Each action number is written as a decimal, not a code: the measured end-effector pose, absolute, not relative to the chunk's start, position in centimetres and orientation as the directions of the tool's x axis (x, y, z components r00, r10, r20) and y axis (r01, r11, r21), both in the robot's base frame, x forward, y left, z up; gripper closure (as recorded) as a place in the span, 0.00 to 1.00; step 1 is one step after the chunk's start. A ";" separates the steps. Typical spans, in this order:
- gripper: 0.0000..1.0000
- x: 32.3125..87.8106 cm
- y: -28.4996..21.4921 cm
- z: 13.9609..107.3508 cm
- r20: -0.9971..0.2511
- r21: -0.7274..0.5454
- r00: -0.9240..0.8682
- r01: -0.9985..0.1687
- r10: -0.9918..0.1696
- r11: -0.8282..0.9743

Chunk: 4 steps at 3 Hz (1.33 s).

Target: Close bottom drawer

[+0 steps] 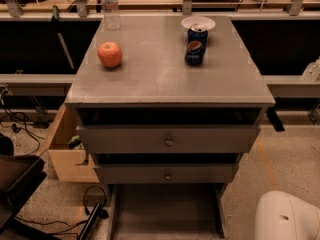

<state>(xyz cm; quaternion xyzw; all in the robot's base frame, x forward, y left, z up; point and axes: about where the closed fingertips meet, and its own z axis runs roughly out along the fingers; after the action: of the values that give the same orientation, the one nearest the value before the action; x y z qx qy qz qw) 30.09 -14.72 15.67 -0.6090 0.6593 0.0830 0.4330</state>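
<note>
The grey cabinet (170, 84) stands in the middle of the camera view. Its two taller-fronted drawers, the upper (169, 140) and the middle (167, 174), each stand slightly out. The bottom drawer (165, 209) is pulled far out toward me as a long shallow grey tray, and its front panel and knob are cut off by the lower frame edge. My gripper is not in view; only a white rounded part of the robot (287, 216) shows at the lower right, to the right of the open drawer.
On the cabinet top stand an apple (110, 54), a Pepsi can (195, 45), a white bowl (198, 22) and a water bottle (110, 6). A pale wooden box (62, 149) sits left of the cabinet. A dark object (17, 184) and cables lie at the lower left.
</note>
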 end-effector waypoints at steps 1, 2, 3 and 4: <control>1.00 34.1 -13.9 14.3 -0.719 -0.421 0.125 -0.861 -0.684 0.285; 1.00 37.3 -13.2 14.1 -0.737 -0.438 0.147 -0.848 -0.660 0.300; 1.00 37.1 -13.2 14.1 -0.737 -0.438 0.147 -0.848 -0.660 0.300; 1.00 39.9 -12.1 14.4 -0.747 -0.451 0.167 -0.838 -0.644 0.306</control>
<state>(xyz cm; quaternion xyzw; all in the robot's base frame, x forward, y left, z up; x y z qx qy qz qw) 39.93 -12.12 14.42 -0.5809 0.6378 0.0980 0.4962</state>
